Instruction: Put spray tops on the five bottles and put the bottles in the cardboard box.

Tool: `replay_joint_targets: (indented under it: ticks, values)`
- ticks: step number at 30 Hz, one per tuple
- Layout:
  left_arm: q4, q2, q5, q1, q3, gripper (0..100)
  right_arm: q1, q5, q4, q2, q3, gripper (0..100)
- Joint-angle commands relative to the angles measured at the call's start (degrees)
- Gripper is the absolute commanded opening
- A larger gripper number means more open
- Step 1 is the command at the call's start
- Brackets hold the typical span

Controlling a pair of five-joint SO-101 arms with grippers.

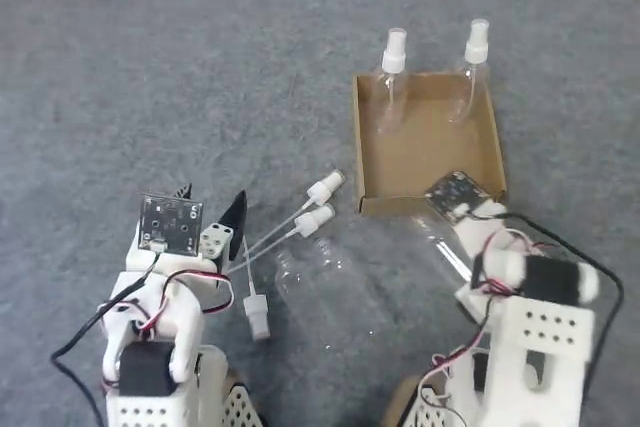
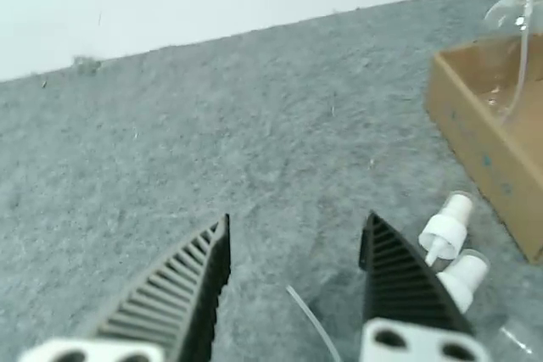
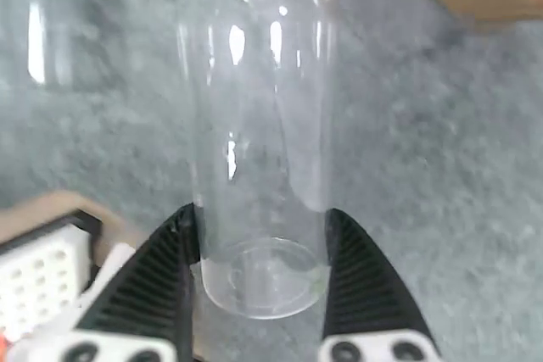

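Note:
The cardboard box (image 1: 425,152) lies flat at the back right. Two clear bottles with white spray tops (image 1: 392,75) (image 1: 473,65) stand along its far side. Three loose spray tops with long dip tubes lie on the carpet: two (image 1: 325,187) (image 1: 315,219) left of the box, one (image 1: 257,317) nearer the left arm. A bare clear bottle (image 1: 310,275) lies beside them. My right gripper (image 3: 259,219) is shut on another bare bottle (image 3: 254,125) just in front of the box. My left gripper (image 2: 297,273) stands open over the carpet, the two spray tops (image 2: 445,226) to the right of it.
Grey carpet (image 1: 150,77) covers the table. The box wall (image 2: 488,137) rises to one side of the left gripper. A further clear bottle (image 3: 42,31) lies beside the held one. A white wall runs along the back.

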Motion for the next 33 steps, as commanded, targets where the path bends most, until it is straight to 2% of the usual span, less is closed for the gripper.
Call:
replay_joint_targets:
  ticks: [1,5,10,15,18,26,33]
  values:
    - [0.0,2.0,-0.4,0.4,-3.6,22,6.5,4.6,0.5,-1.6,-3.8,1.2]
    - [-0.1,12.5,-2.1,0.7,-8.9,22,13.6,7.6,-0.7,-1.5,-5.2,1.1]
    - [0.3,31.1,-6.2,6.2,-20.1,22,21.1,7.7,-4.7,1.6,-8.0,1.0]
    - [0.4,54.2,-6.3,10.5,-32.5,22,26.8,7.5,-9.4,17.0,-15.2,0.9]
    - [0.4,67.5,-9.3,13.5,-39.6,22,29.8,6.2,-14.8,28.3,-20.0,0.9]
    - [0.0,98.0,-12.4,15.9,-58.6,22,34.0,6.2,-26.3,52.0,-30.0,0.9]
    - [0.4,115.7,-14.2,19.2,-72.0,22,33.9,6.4,-32.5,60.9,-32.2,1.3]
